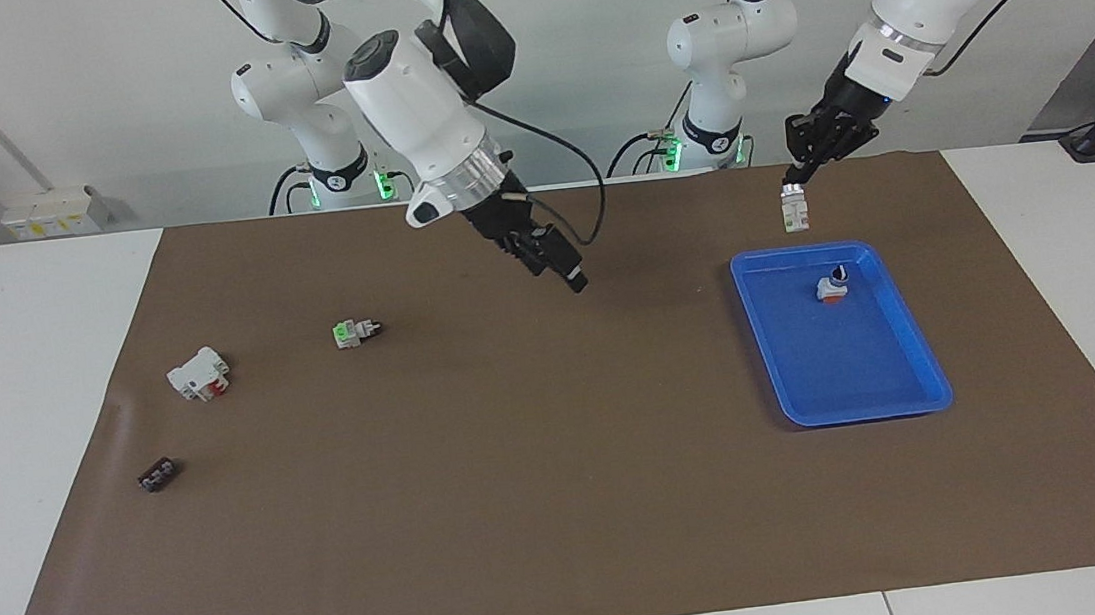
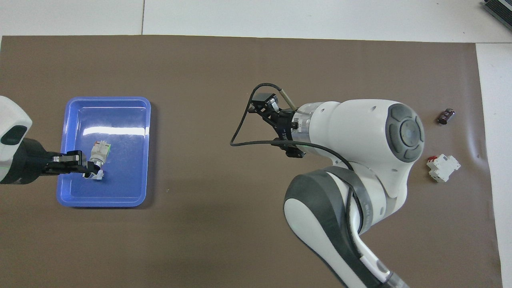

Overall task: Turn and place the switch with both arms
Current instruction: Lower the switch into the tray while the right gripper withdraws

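Observation:
The switch (image 1: 794,209), pale grey with a green spot, hangs in my left gripper (image 1: 799,179), which is shut on its silvery neck end. It is held in the air over the blue tray. In the overhead view the left gripper (image 2: 91,167) and the switch (image 2: 100,151) show over the tray (image 2: 120,192). My right gripper (image 1: 573,275) hangs empty over the bare brown mat at the table's middle; it also shows in the overhead view (image 2: 267,102).
A grey switch with black knob and red base (image 1: 833,287) lies in the tray. A near-twin switch with a bright-green end (image 1: 355,332), a white breaker (image 1: 199,373) (image 2: 443,167) and a small black part (image 1: 157,475) (image 2: 446,116) lie toward the right arm's end.

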